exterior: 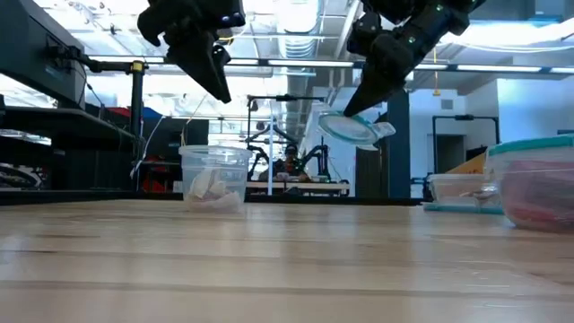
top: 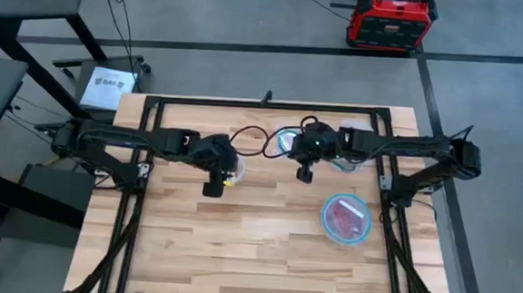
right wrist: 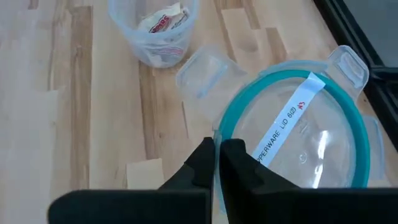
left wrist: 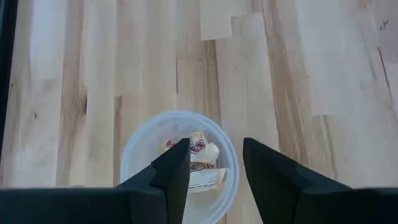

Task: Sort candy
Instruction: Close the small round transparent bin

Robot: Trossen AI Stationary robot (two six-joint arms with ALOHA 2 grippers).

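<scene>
Seen from above, the left gripper (top: 213, 187) is held over an open clear container (top: 232, 168) near the middle of the worktop (top: 237, 245), while the right gripper (top: 304, 174) is raised just beside it toward the far edge; a lidded container (top: 345, 218) of red candy (top: 346, 221) is set nearer the right edge. At table height, pale wrapped candy (exterior: 208, 187) is seen lying in the open container (exterior: 213, 176), and a teal-rimmed clear lid (exterior: 352, 128) is shown held tilted in the air by the right gripper (exterior: 354, 109). From the left wrist, the left gripper (left wrist: 216, 163) is shown with its jaws apart and empty, directly above the container (left wrist: 179, 163) and its orange-white wrapped candy (left wrist: 199, 160). From the right wrist, the right gripper (right wrist: 217, 155) is seen clamped on the rim of the labelled lid (right wrist: 292, 134), with the open container (right wrist: 155, 31) and its candy (right wrist: 163, 20) beyond
</scene>
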